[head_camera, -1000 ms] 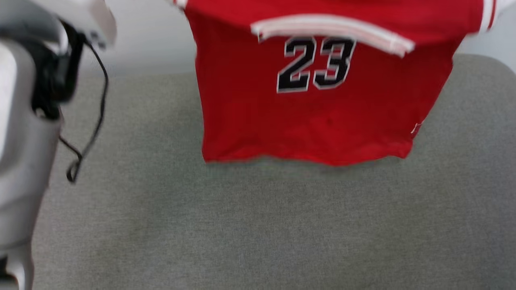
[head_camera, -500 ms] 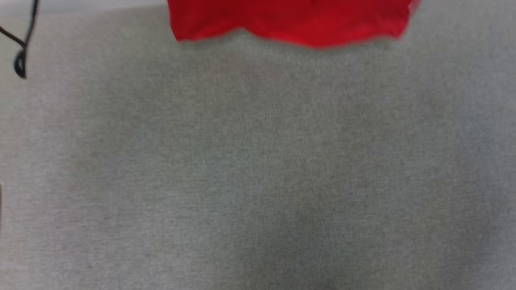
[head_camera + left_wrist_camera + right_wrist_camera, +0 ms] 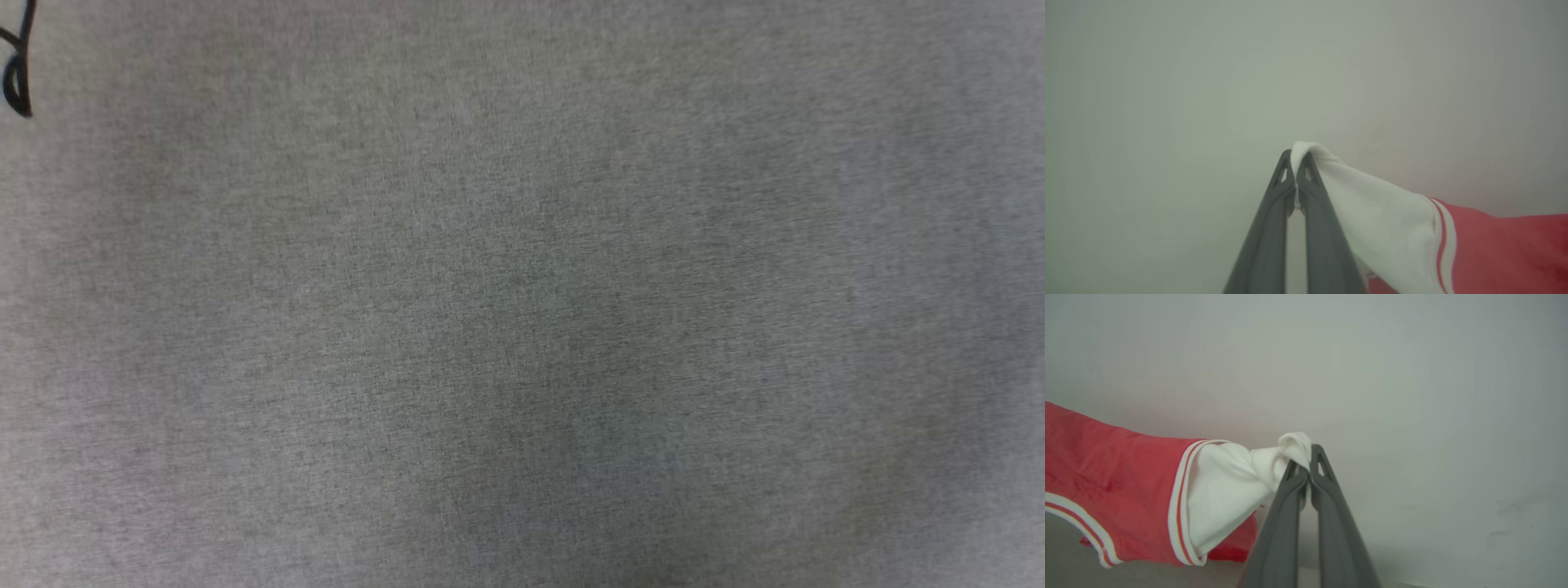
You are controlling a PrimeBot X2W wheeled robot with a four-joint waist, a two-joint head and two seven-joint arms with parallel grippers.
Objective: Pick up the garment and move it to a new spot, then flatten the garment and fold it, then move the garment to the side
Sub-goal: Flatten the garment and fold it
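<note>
Work surface [image 3: 522, 327]: grey woven cloth, matt, fine heathered grain.
Cable [image 3: 23, 110]: black, smooth sheath.
Garment [image 3: 1118, 469]: soft matt knit cloth, with ribbed striped trim.
Left gripper [image 3: 1295, 159] and right gripper [image 3: 1306, 459]: dark grey, matt, smooth, plastic-looking fingers.

The garment [image 3: 1118, 473] is red with white sleeves and red-white striped trim; the fingers [image 3: 1267, 228] are dark grey, the fabric surface [image 3: 522, 327] heathered grey.

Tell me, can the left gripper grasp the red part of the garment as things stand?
Probably not: the left gripper is shut on the white sleeve of the garment, so it must let go first.
</note>
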